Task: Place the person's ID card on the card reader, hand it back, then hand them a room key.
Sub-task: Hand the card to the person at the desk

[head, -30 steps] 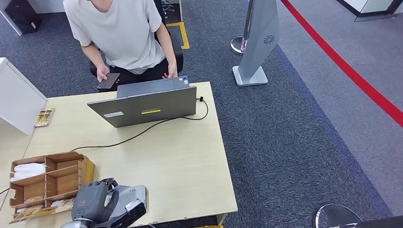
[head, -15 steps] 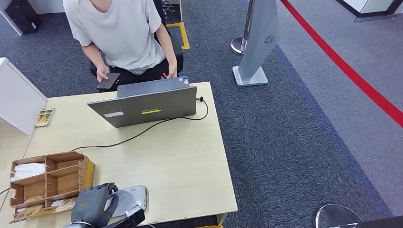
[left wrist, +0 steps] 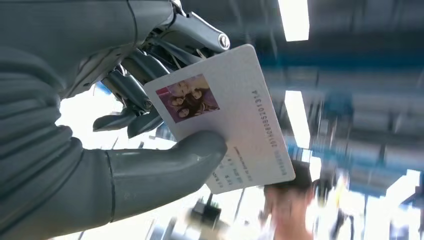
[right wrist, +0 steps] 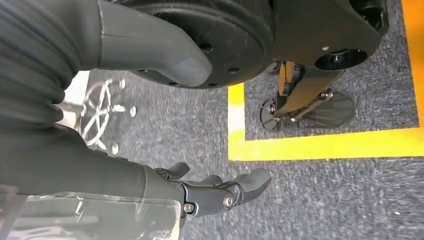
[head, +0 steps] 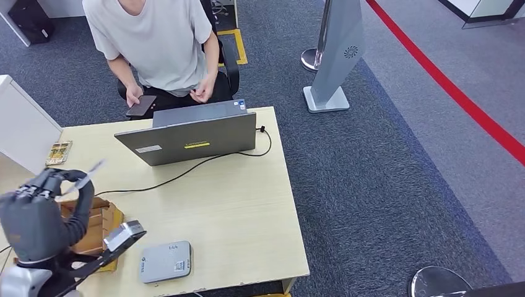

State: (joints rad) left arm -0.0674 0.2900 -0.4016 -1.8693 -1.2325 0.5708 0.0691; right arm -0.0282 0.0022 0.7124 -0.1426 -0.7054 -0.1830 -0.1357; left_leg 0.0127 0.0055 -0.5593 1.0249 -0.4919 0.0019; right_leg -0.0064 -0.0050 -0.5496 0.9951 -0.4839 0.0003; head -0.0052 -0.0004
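- The robot's left hand (head: pixel 38 213) is raised at the left of the head view, fingers curled inward and knuckles turned up.
- From the left wrist, the thick grey thumb (left wrist: pixel 165 167) presses on one face of the ID card (left wrist: pixel 235 117) while the darker fingers (left wrist: pixel 131 90) back the other; the card juts out past the fingertips, tilted.
- The right hand (right wrist: pixel 200 192) hangs low, seen from the right wrist, its fingers loosely extended, slightly apart and holding nothing.
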